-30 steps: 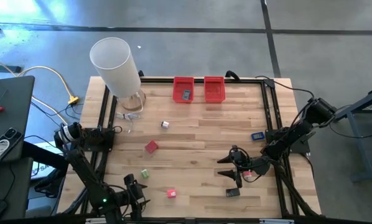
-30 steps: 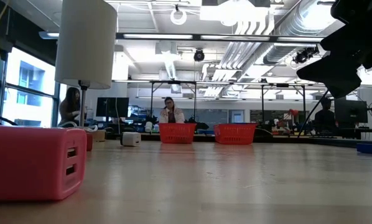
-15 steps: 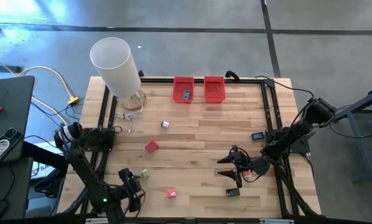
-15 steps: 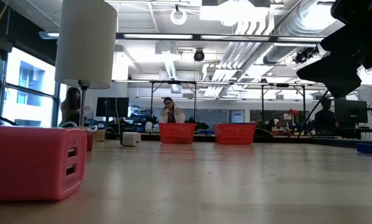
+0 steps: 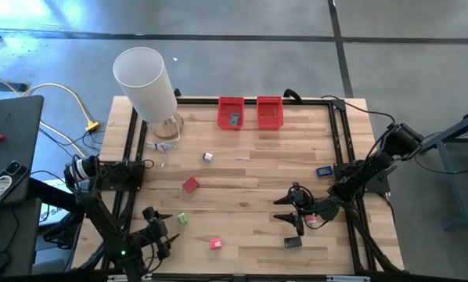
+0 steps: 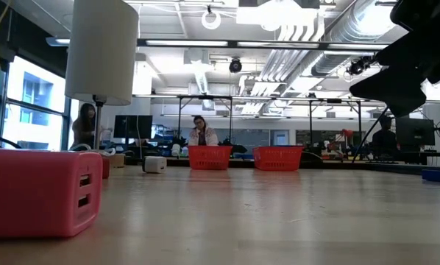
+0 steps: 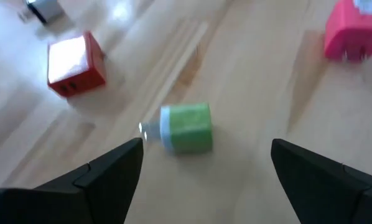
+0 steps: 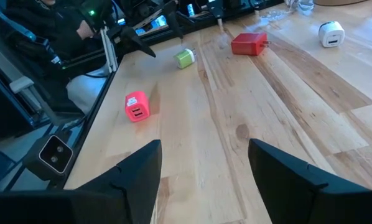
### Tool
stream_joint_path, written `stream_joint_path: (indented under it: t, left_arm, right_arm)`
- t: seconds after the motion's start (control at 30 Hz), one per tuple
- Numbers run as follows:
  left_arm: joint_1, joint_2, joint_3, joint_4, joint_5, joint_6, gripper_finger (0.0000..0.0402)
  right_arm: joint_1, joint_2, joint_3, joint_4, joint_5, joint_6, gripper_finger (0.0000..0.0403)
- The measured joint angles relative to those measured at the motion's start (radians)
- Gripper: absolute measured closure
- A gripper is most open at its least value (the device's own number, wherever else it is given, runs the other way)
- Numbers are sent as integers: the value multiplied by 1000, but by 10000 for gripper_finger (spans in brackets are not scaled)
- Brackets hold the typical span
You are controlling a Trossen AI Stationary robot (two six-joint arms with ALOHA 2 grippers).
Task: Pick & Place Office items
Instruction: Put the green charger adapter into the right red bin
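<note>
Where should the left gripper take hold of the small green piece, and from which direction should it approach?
Probably across the green body, on its two flat sides, not at the pale end with the small prong. The piece lies on its side on the table, clear of the red cube. The left gripper is open, and the piece lies ahead between its fingers, so a forward-and-down approach looks suitable.

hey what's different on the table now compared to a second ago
Only the left gripper moved: it moved inward from the table's near edge, fingers open, now beside the small green block. Nothing was grasped or released. The right gripper, the other small pieces and both red rectangular bins stayed put.
</note>
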Motion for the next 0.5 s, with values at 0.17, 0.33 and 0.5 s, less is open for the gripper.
stream_joint_path:
  t: [0.17,0.33,0.5]
  left_arm:
    - [12,0,-40,1,-19,-10,57]
    - [9,0,-86,26,-28,-61,57]
    - [-1,0,-134,107,-41,-73,57]
  right_arm:
    - [0,0,0,0,2,0,174]
    - [0,0,0,-2,2,0,174]
    - [0,0,0,-13,2,0,174]
